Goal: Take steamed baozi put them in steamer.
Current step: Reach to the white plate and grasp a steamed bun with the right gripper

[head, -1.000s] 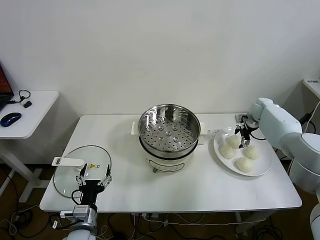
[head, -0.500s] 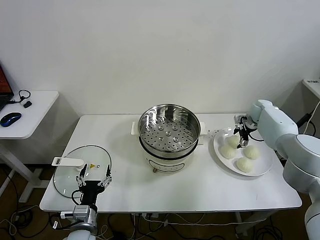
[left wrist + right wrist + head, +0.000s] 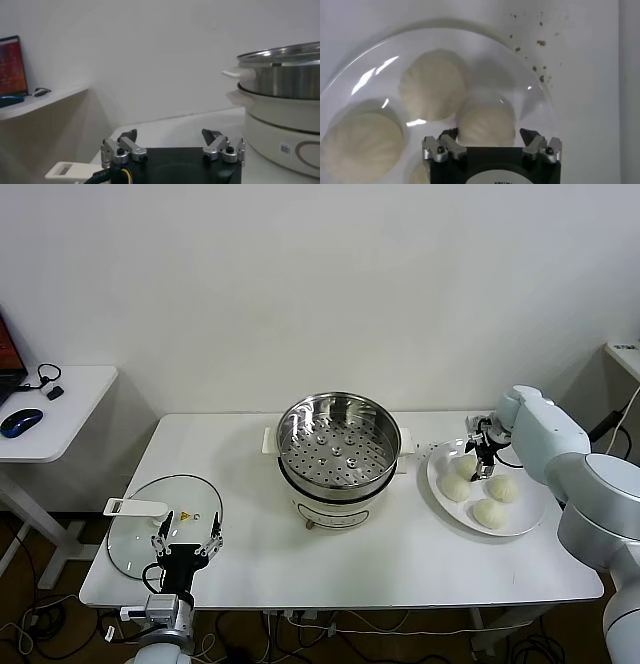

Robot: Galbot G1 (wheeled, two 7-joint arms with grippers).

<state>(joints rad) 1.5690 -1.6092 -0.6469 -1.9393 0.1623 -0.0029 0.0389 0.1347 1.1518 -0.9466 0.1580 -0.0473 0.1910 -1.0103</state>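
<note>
Four off-white baozi lie on a white plate point(image 3: 527, 512) at the table's right. The shiny steamer point(image 3: 337, 446) stands empty on its white pot base at the table's centre. My right gripper point(image 3: 484, 460) is open and points down over the plate's rear. In the right wrist view, one baozi point(image 3: 485, 122) sits between the spread fingers of my right gripper point(image 3: 489, 138). Two more baozi point(image 3: 432, 85) point(image 3: 360, 145) lie beside it, and the fourth is mostly hidden under the gripper. My left gripper point(image 3: 188, 536) is open and empty over the glass lid, far from the steamer point(image 3: 285, 75).
A round glass lid point(image 3: 150, 524) with a white handle point(image 3: 135, 507) lies at the front left. Dark crumbs point(image 3: 540, 42) dot the table beside the plate point(image 3: 532, 85). A side table with a mouse point(image 3: 20, 422) stands at far left.
My right gripper has shifted slightly left over the plate's rear baozi. The left arm, baozi and steamer have not moved.
</note>
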